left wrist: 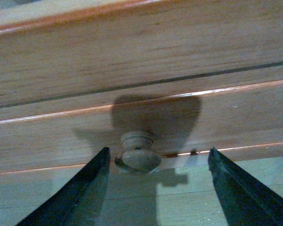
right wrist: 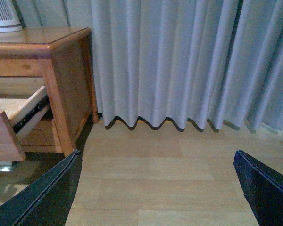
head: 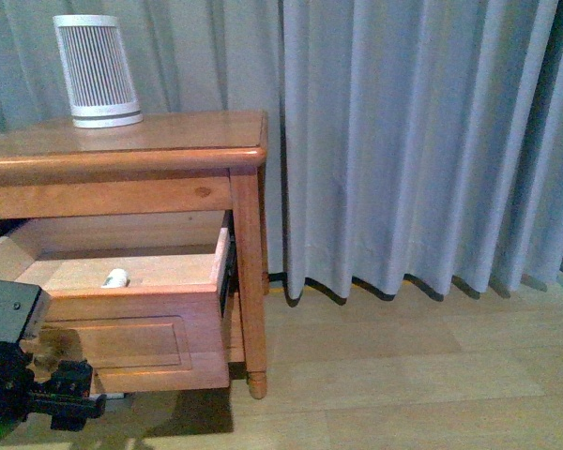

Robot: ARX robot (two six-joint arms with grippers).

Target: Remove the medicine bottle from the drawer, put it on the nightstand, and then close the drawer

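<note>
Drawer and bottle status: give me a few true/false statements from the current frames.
1. The drawer is pulled open. True.
2. The medicine bottle is on top of the nightstand. False: it lies inside the open drawer.
3. The left hand is shut on the knob. False: its fingers are spread wide to either side of the knob, not clamped on it.
4. The right hand is open and holds nothing. True.
5. The ribbed container stands upright on the nightstand top. True.
</note>
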